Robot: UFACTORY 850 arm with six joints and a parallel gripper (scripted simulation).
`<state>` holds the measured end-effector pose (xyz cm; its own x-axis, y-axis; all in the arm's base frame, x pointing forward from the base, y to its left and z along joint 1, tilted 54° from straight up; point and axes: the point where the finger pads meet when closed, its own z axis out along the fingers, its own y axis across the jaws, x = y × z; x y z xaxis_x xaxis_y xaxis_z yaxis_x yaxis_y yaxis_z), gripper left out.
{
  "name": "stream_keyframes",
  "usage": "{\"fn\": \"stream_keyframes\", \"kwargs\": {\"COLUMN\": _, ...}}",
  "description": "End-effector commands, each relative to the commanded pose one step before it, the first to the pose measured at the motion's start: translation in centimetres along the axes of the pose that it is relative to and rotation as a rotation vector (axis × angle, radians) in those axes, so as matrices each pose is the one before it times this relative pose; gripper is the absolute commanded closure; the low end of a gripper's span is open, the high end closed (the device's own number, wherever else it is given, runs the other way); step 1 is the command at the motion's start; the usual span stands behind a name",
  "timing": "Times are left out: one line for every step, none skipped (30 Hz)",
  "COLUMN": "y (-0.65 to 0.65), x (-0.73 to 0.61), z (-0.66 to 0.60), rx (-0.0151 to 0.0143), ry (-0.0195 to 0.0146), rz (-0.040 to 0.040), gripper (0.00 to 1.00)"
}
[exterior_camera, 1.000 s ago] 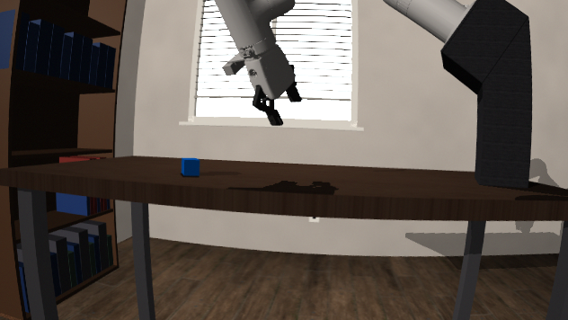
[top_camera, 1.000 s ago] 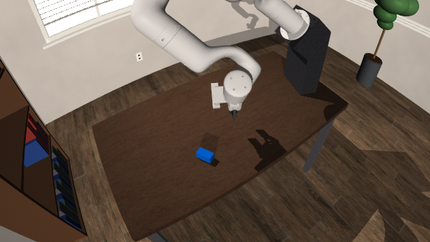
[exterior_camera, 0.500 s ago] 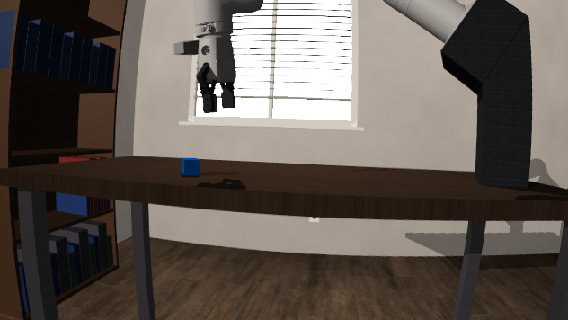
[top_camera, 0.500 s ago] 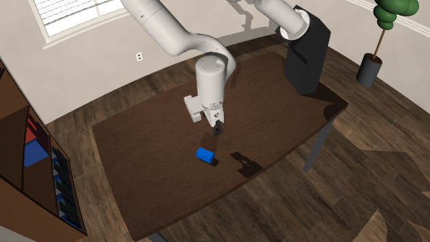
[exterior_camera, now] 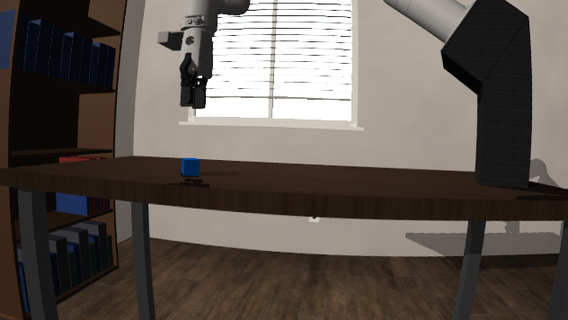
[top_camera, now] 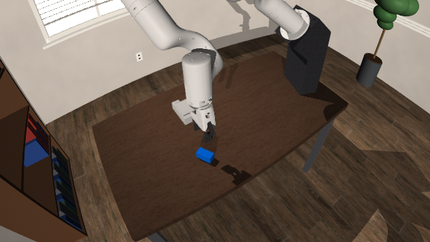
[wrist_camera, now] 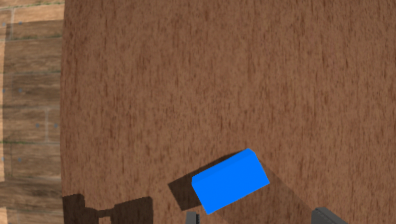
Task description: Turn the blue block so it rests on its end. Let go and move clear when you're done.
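The blue block (top_camera: pixel 205 155) lies flat on its long side on the dark wooden table, toward the front edge. It also shows in the exterior view (exterior_camera: pixel 190 166) and in the wrist view (wrist_camera: pixel 230 181), lying at a slant. My gripper (top_camera: pixel 208 136) (exterior_camera: pixel 192 101) points down and hangs well above the table, nearly over the block. Its fingers stand apart with nothing between them. In the wrist view only the two fingertips show at the bottom edge, with the block just above them in the picture.
The arm's black base column (top_camera: pixel 306 58) stands at the table's far right corner. A bookshelf (top_camera: pixel 34 153) stands left of the table and a potted plant (top_camera: pixel 374 64) at the far right. The table's edge and the floor (wrist_camera: pixel 30 100) show at the left of the wrist view.
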<state>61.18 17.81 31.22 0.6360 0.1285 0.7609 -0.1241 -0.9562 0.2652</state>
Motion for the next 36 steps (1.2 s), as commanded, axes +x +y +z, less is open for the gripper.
{"fn": "stream_keyframes", "kwargs": {"y": -0.054, "x": 0.144, "z": -0.041, "rx": 0.00344, "ry": 0.00192, "rz": -0.00074, "gripper": 1.00}}
{"fn": "stream_keyframes", "kwargs": {"y": 0.000, "x": 0.000, "z": 0.000, "rx": 0.00000, "ry": 0.00000, "rz": 0.00000, "gripper": 1.00}}
{"fn": "stream_keyframes", "kwargs": {"y": 0.000, "x": 0.000, "z": 0.000, "rx": 0.00000, "ry": 0.00000, "rz": 0.00000, "gripper": 1.00}}
{"fn": "stream_keyframes", "kwargs": {"y": 0.000, "x": 0.000, "z": 0.000, "rx": 0.00000, "ry": 0.00000, "rz": 0.00000, "gripper": 1.00}}
{"fn": "stream_keyframes", "kwargs": {"y": 0.000, "x": 0.000, "z": 0.000, "rx": 0.00000, "ry": 0.00000, "rz": 0.00000, "gripper": 1.00}}
{"fn": "stream_keyframes", "kwargs": {"y": 0.000, "x": 0.000, "z": 0.000, "rx": 0.00000, "ry": 0.00000, "rz": 0.00000, "gripper": 1.00}}
{"fn": "stream_keyframes", "kwargs": {"y": 0.000, "x": 0.000, "z": 0.000, "rx": 0.00000, "ry": 0.00000, "rz": 0.00000, "gripper": 1.00}}
{"fn": "stream_keyframes", "kwargs": {"y": 0.000, "x": 0.000, "z": 0.000, "rx": 0.00000, "ry": 0.00000, "rz": 0.00000, "gripper": 1.00}}
{"fn": "stream_keyframes", "kwargs": {"y": 0.000, "x": 0.000, "z": 0.000, "rx": 0.00000, "ry": 0.00000, "rz": 0.00000, "gripper": 1.00}}
{"fn": "stream_keyframes", "kwargs": {"y": 0.000, "x": 0.000, "z": 0.000, "rx": 0.00000, "ry": 0.00000, "rz": 0.00000, "gripper": 1.00}}
{"fn": "stream_keyframes", "kwargs": {"y": 0.000, "x": 0.000, "z": 0.000, "rx": 0.00000, "ry": 0.00000, "rz": 0.00000, "gripper": 1.00}}
{"fn": "stream_keyframes", "kwargs": {"y": 0.000, "x": 0.000, "z": 0.000, "rx": 0.00000, "ry": 0.00000, "rz": 0.00000, "gripper": 1.00}}
{"fn": "stream_keyframes", "kwargs": {"y": 0.000, "x": 0.000, "z": 0.000, "rx": 0.00000, "ry": 0.00000, "rz": 0.00000, "gripper": 1.00}}
{"fn": "stream_keyframes", "kwargs": {"y": 0.000, "x": 0.000, "z": 0.000, "rx": 0.00000, "ry": 0.00000, "rz": 0.00000, "gripper": 1.00}}
{"fn": "stream_keyframes", "kwargs": {"y": 0.000, "x": 0.000, "z": 0.000, "rx": 0.00000, "ry": 0.00000, "rz": 0.00000, "gripper": 1.00}}
{"fn": "stream_keyframes", "kwargs": {"y": 0.000, "x": 0.000, "z": 0.000, "rx": 0.00000, "ry": 0.00000, "rz": 0.00000, "gripper": 1.00}}
{"fn": "stream_keyframes", "kwargs": {"y": 0.000, "x": 0.000, "z": 0.000, "rx": 0.00000, "ry": 0.00000, "rz": 0.00000, "gripper": 1.00}}
{"fn": "stream_keyframes", "kwargs": {"y": 0.000, "x": 0.000, "z": 0.000, "rx": 0.00000, "ry": 0.00000, "rz": 0.00000, "gripper": 1.00}}
{"fn": "stream_keyframes", "kwargs": {"y": 0.000, "x": 0.000, "z": 0.000, "rx": 0.00000, "ry": 0.00000, "rz": 0.00000, "gripper": 1.00}}
{"fn": "stream_keyframes", "kwargs": {"y": 0.000, "x": 0.000, "z": 0.000, "rx": 0.00000, "ry": 0.00000, "rz": 0.00000, "gripper": 1.00}}
{"fn": "stream_keyframes", "kwargs": {"y": 0.000, "x": 0.000, "z": 0.000, "rx": 0.00000, "ry": 0.00000, "rz": 0.00000, "gripper": 1.00}}
{"fn": "stream_keyframes", "kwargs": {"y": 0.000, "x": 0.000, "z": 0.000, "rx": 0.00000, "ry": 0.00000, "rz": 0.00000, "gripper": 1.00}}
{"fn": "stream_keyframes", "kwargs": {"y": 0.000, "x": 0.000, "z": 0.000, "rx": 0.00000, "ry": 0.00000, "rz": 0.00000, "gripper": 1.00}}
{"fn": "stream_keyframes", "kwargs": {"y": 0.000, "x": 0.000, "z": 0.000, "rx": 0.00000, "ry": 0.00000, "rz": 0.00000, "gripper": 1.00}}
{"fn": "stream_keyframes", "kwargs": {"y": 0.000, "x": 0.000, "z": 0.000, "rx": 0.00000, "ry": 0.00000, "rz": 0.00000, "gripper": 1.00}}
{"fn": "stream_keyframes", "kwargs": {"y": 0.000, "x": 0.000, "z": 0.000, "rx": 0.00000, "ry": 0.00000, "rz": 0.00000, "gripper": 1.00}}
{"fn": "stream_keyframes", "kwargs": {"y": 0.000, "x": 0.000, "z": 0.000, "rx": 0.00000, "ry": 0.00000, "rz": 0.00000, "gripper": 1.00}}
{"fn": "stream_keyframes", "kwargs": {"y": 0.000, "x": 0.000, "z": 0.000, "rx": 0.00000, "ry": 0.00000, "rz": 0.00000, "gripper": 1.00}}
{"fn": "stream_keyframes", "kwargs": {"y": 0.000, "x": 0.000, "z": 0.000, "rx": 0.00000, "ry": 0.00000, "rz": 0.00000, "gripper": 1.00}}
{"fn": "stream_keyframes", "kwargs": {"y": 0.000, "x": 0.000, "z": 0.000, "rx": 0.00000, "ry": 0.00000, "rz": 0.00000, "gripper": 1.00}}
{"fn": "stream_keyframes", "kwargs": {"y": -0.002, "x": 0.000, "z": 0.003, "rx": -0.00029, "ry": 0.00010, "rz": 0.00051, "gripper": 0.00}}
{"fn": "stream_keyframes", "kwargs": {"y": -0.011, "x": 0.002, "z": 0.017, "rx": -0.00193, "ry": 0.00065, "rz": 0.00334, "gripper": 0.00}}
{"fn": "stream_keyframes", "kwargs": {"y": -0.027, "x": 0.005, "z": 0.043, "rx": -0.00487, "ry": 0.00168, "rz": 0.00842, "gripper": 0.00}}
{"fn": "stream_keyframes", "kwargs": {"y": -0.049, "x": 0.008, "z": 0.075, "rx": -0.00873, "ry": 0.00315, "rz": 0.01514, "gripper": 0.00}}
{"fn": "stream_keyframes", "kwargs": {"y": -0.076, "x": 0.008, "z": 0.108, "rx": -0.01316, "ry": 0.00507, "rz": 0.02292, "gripper": 0.00}}
{"fn": "stream_keyframes", "kwargs": {"y": -0.107, "x": 0.002, "z": 0.136, "rx": -0.01782, "ry": 0.00751, "rz": 0.03126, "gripper": 0.00}}
